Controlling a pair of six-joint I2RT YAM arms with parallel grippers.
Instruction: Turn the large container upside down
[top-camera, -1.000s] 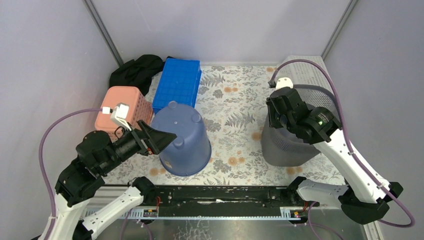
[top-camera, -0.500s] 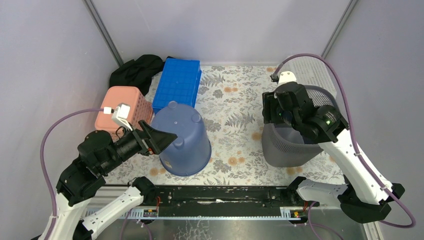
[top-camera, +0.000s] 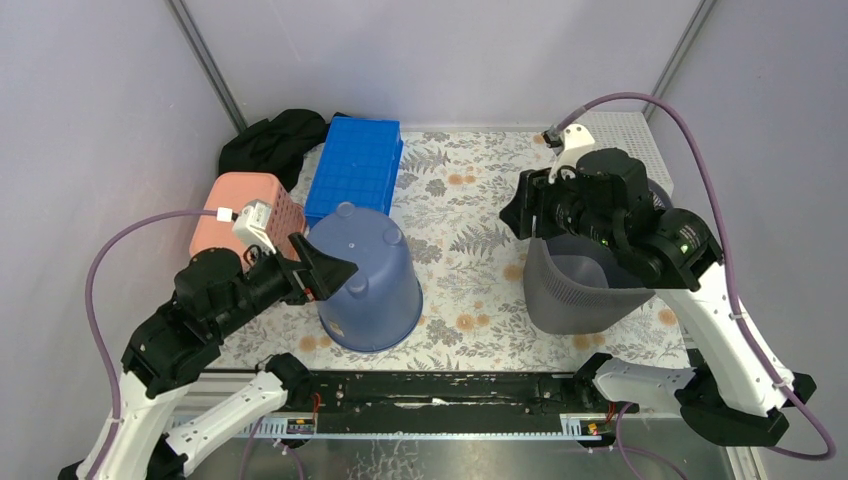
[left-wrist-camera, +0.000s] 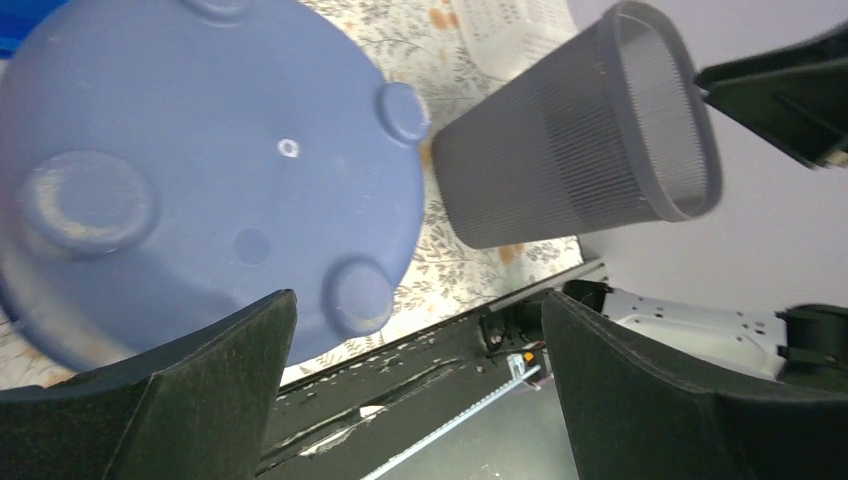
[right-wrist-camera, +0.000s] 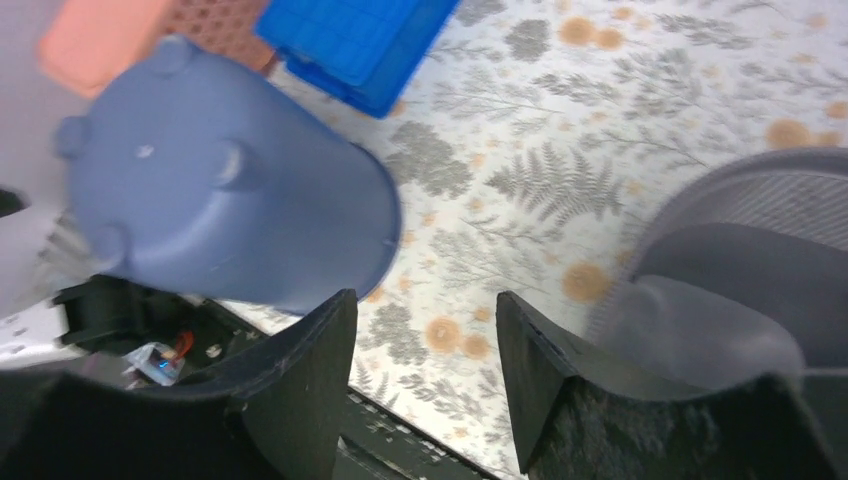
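The blue bucket (top-camera: 365, 270) stands upside down on the desk (top-camera: 470, 210), in the front left part. Its flat bottom, with 4 round feet, faces up and its wide rim rests on the flowered cover. The left fingers (left-wrist-camera: 200, 400) are released and spread wide, with nothing between them. They hover just beside and above the left edge of the bucket bottom, and I see no contact with it.

The grey mesh bin (top-camera: 575, 295) is on the front right part of the desk, well apart from the bucket, with its opening up. In the top view it looks tilted, the rim leaning toward the back, but I cannot tell if its base is off the desk.

The right fingers (right-wrist-camera: 290, 400) are also spread apart, and between them only the desk shows. 1 of these fingers lies at the left rim of the bin. Whether it presses on the mesh wall I cannot tell.

Behind the bucket there is a pink basket (top-camera: 245, 200) on the left and a blue crate (top-camera: 355, 165) just beside it. A black cloth (top-camera: 275, 140) lies in the back left corner, and a white perforated tray (top-camera: 620, 135) in the back right corner.
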